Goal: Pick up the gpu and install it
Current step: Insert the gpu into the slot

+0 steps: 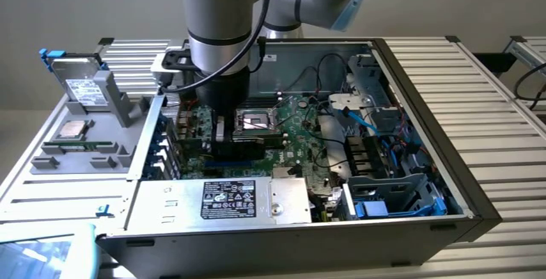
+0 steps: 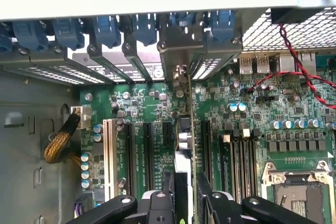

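The gripper (image 2: 184,203) is clamped narrow on the top edge of the gpu (image 2: 185,129), which stands edge-on over a motherboard (image 2: 247,129) expansion slot inside the open computer case (image 1: 426,55); it looks light, stiff and fragile, best gripped by that bare edge

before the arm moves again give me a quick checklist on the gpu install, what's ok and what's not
1. Gripper on the gpu: ok, fingers closed on the card's top edge.
2. Card upright over the motherboard, edge-on to the wrist camera: ok.
3. Card in line with a long black expansion slot: cannot tell, the card hides what lies beneath it.
4. Silver end bracket meets the rear slot opening below the blue retention clips: ok, it reaches that row.
5. Card fully seated: cannot tell.
6. Red and black wires away from the card: ok.
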`<state>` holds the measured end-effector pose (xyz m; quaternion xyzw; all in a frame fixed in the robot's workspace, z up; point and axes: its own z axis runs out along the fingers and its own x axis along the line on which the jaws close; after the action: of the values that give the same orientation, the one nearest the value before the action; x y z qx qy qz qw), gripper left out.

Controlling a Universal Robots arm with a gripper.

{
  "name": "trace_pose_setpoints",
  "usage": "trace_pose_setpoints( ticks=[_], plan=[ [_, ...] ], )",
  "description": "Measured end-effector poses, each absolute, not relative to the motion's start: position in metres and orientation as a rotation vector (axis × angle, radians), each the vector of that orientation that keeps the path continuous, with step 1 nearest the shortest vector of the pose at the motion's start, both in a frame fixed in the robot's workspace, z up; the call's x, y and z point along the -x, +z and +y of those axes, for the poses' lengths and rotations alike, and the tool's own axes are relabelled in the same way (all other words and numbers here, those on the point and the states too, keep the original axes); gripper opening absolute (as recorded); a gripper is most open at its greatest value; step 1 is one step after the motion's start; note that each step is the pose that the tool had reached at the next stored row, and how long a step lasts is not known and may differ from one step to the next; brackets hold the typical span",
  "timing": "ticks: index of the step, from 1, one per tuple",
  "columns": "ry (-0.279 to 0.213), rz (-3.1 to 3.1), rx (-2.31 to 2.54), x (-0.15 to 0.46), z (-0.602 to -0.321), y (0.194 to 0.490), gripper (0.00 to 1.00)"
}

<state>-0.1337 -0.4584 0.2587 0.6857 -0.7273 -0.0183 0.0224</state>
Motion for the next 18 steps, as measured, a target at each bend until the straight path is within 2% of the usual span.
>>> trace_pose_setpoints(
  ticks=[18],
  plan=[
    [-0.06,-2.255,-2.122,0.13,-0.4585,0.2549,0.28]
  ],
)
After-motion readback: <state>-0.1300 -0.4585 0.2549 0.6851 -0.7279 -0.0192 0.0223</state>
